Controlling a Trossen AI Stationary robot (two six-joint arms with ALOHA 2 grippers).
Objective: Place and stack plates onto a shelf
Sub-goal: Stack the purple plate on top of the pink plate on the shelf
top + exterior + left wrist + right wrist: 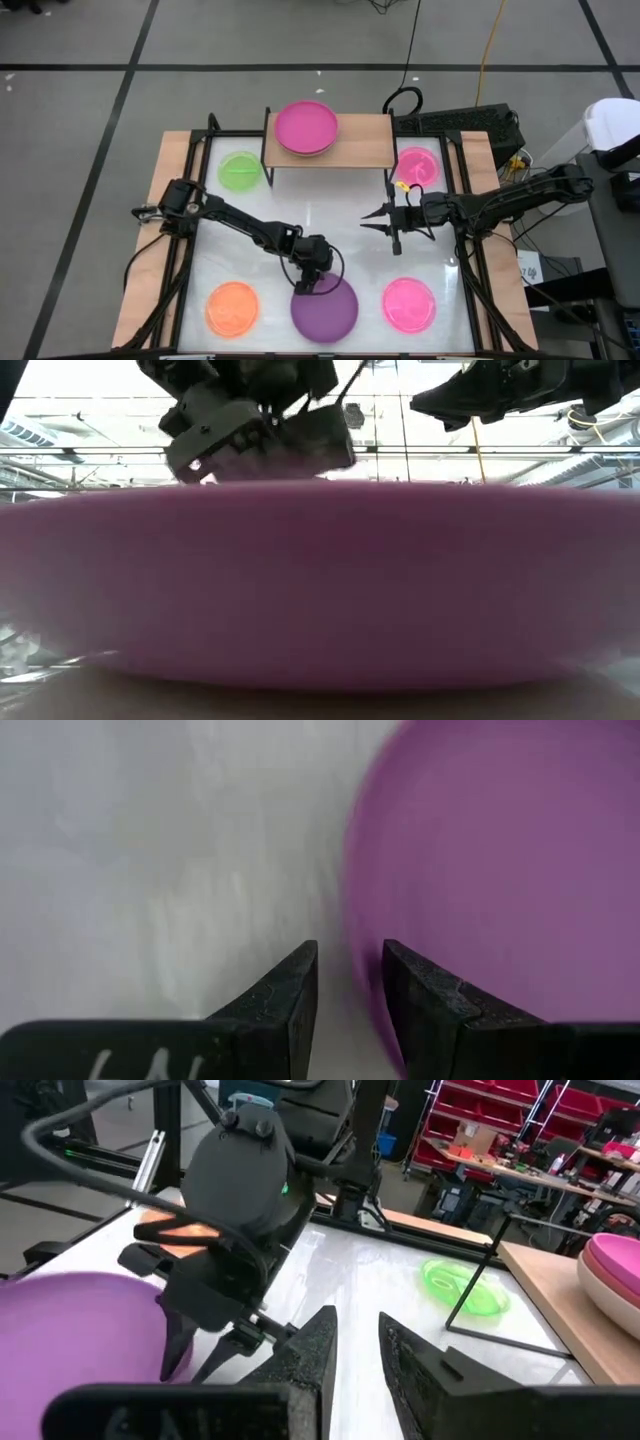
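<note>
High view: I am looking straight down on the white table (pixel 330 215) with its black frame and light-wood edges, standing on a grey floor crossed by dark lines.
Shelf: the shelf (pixel 365 145) is sitting at the table's far edge, carrying a magenta plate (pixel 306 127) on a small stack toward its left end.
Other plates: a green plate (pixel 240 171) is lying just left of the shelf, a pink plate (pixel 417 165) just right of it, an orange plate (pixel 232 307) near left and another pink plate (pixel 409 304) near right.
Left end effector: the left end effector (pixel 307 287) is sitting at the far-left rim of the purple plate (pixel 326 308); in its wrist view I am seeing the fingers (pixel 290 995) spread a little, straddling that rim.
Right end effector: the right end effector (pixel 372 221) is hanging over the table's middle, fingers slightly parted, holding nothing.
Room: red storage bins and a cluttered bench are showing beyond the table in the right wrist view.
</note>
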